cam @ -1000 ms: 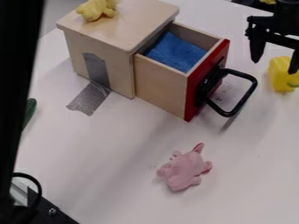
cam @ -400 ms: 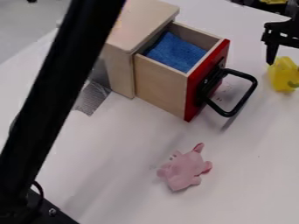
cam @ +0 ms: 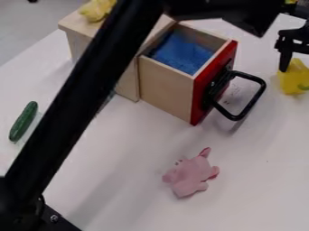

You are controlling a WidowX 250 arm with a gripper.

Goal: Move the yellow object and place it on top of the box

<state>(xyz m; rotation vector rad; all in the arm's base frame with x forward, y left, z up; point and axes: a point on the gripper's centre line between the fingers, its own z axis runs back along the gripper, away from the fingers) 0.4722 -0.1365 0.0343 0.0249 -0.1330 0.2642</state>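
Observation:
The black gripper [cam: 295, 47] hangs at the right edge, open, one finger [cam: 285, 58] showing at the upper left side of a yellow object [cam: 292, 82] on the table; whether they touch I cannot tell. The picture's edge cuts off the gripper's other side. The wooden box [cam: 166, 88] stands at the upper middle, its red-fronted drawer pulled out with blue cloth [cam: 183, 53] inside. A second yellow object [cam: 95, 11] lies on the box's flat top, partly behind the arm.
A pink toy [cam: 190, 174] lies at the lower middle of the table. A green cucumber-like toy [cam: 24, 121] is at the left. The drawer's black handle [cam: 256, 100] sticks out toward the right. The arm crosses diagonally over the box's left part.
The arm link has swung to the right across the view, now crossing over the box. The gripper has shifted right and slightly down. The toys and box look unmoved.

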